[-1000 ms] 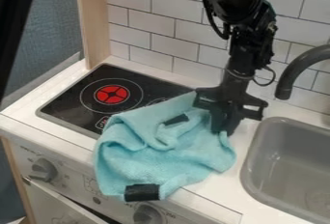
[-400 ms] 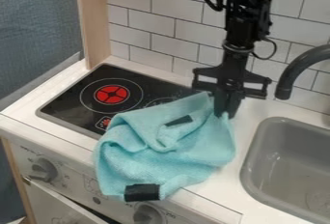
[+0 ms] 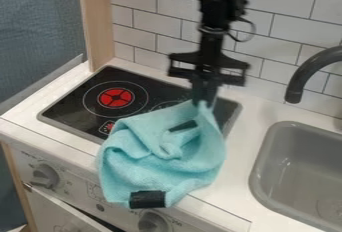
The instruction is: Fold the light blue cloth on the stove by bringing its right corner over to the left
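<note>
asker: where is the pincer, and what does it hold?

describer: the black pincer [image 3: 203, 98] points down over the right part of the black stove top [image 3: 70, 108]. its fingers are close together, pinching the peaked upper corner of a light blue cloth [image 3: 150, 163].

asker: how should that corner be moved well?

describer: the step looks like drawing the cloth along by its corner. i'd keep the squeeze firm, since only a small tip seems caught, and lift slowly so the folds open rather than tug free. enough height first, then sideways travel, should spare the cloth from dragging. the front end may snag on the lower knob [image 3: 153, 222], so a smooth pull up and to the left seems safest.

asker: and where does the cloth lie from the pincer?

describer: below it, spreading down and to the left in the view. it covers the stove top's near edge and the white counter [image 3: 230, 188], and its lower end, with a black patch [image 3: 147, 199], appears to hang over the front. the grey sink [image 3: 261, 176] is apart, to the right.
</note>
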Available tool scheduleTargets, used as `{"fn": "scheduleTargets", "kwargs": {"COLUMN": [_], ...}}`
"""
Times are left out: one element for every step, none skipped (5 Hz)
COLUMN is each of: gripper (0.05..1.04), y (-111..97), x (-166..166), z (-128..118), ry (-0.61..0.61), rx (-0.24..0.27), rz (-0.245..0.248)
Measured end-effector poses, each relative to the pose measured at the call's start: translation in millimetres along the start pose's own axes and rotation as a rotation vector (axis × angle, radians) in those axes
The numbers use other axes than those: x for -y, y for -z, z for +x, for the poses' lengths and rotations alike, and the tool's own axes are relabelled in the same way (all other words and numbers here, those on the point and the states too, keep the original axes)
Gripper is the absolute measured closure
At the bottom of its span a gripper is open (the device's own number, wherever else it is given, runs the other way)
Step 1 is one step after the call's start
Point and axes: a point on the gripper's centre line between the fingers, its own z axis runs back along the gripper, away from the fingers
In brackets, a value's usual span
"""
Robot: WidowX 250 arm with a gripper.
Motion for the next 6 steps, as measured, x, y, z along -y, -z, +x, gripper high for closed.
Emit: {"fn": "scheduleTargets", "kwargs": {"gripper": [1.015,1.015,1.015,1.016,0.986,0.805], "y": [-1,4,29,43,54,56], "x": [-22,-35,-51,-63,-71,-73], "z": [-3,-1,1,4,6,9], "ry": [-0.010,0.024,0.046,0.093,0.099,0.103], "rx": [-0.010,-0.025,-0.092,-0.122,-0.142,-0.162], "rz": [0.002,0.027,0.052,0.047,0.044,0.024]}}
